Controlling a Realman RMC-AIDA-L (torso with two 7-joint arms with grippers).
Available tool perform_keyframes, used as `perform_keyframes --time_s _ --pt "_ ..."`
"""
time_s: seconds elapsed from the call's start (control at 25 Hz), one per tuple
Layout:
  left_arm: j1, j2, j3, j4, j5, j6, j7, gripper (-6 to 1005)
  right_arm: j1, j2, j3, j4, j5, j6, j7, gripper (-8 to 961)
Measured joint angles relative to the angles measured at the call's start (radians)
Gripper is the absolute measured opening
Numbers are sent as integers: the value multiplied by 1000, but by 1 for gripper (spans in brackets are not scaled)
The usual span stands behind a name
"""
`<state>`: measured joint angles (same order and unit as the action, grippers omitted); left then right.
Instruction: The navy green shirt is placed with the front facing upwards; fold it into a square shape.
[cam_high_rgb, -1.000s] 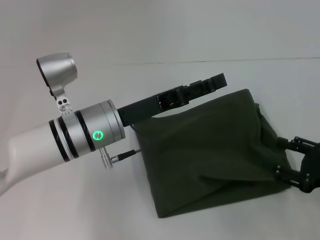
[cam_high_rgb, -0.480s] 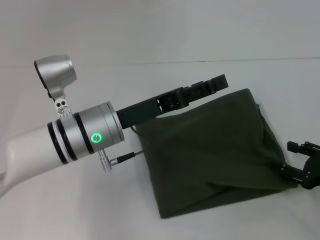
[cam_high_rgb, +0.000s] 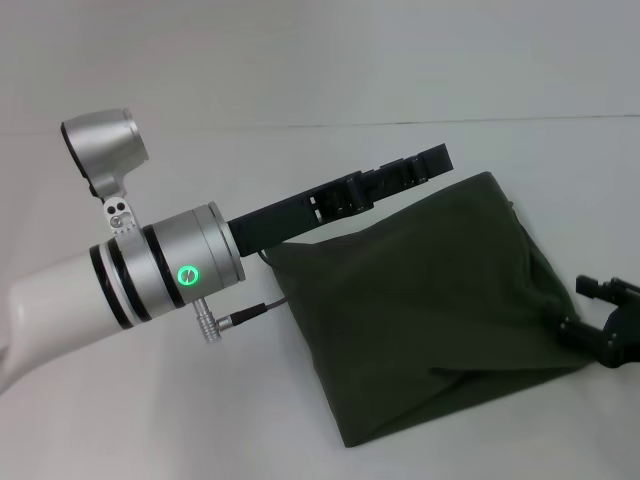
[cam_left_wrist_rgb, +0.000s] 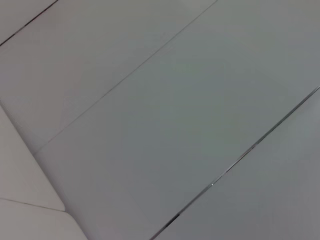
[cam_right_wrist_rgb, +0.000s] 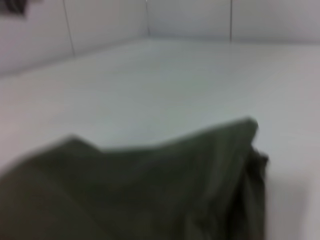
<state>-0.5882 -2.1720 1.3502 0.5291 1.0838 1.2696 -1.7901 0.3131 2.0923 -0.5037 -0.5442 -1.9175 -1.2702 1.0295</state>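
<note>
A plain white desk (cam_high_rgb: 150, 420) fills the head view, with a thin seam line crossing it farther back. On it, toward the right, lies the navy green shirt (cam_high_rgb: 420, 320), folded into a thick, roughly four-sided bundle of dark olive cloth. Its surface is plain, with no lettering showing, and a diagonal crease runs across the lower right part. The far right corner puffs up slightly. The left gripper (cam_high_rgb: 425, 165) reaches in from the left on a white and silver arm, and its dark jaws lie along the shirt's far edge; whether they are apart or together cannot be told. The right gripper (cam_high_rgb: 605, 325) sits at the frame's right edge, just beside the shirt's right corner, its jaws apart and holding nothing.

The left wrist view shows only pale grey panels with thin dark seams (cam_left_wrist_rgb: 240, 155).

In the right wrist view, the shirt (cam_right_wrist_rgb: 150, 190) appears blurred as a dark green mound on the desk (cam_right_wrist_rgb: 175, 85), with tiled walls behind.
</note>
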Motion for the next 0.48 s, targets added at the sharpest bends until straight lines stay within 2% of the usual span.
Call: perform_keyframes --time_s 0.24,0.48 --pt "0 2 -2 1 0 1 0 968 -17 -4 76 -17 76 -188 1 700" --pt "-1 2 -3 4 1 1 7 968 45 -2 55 5 49 -166 7 700"
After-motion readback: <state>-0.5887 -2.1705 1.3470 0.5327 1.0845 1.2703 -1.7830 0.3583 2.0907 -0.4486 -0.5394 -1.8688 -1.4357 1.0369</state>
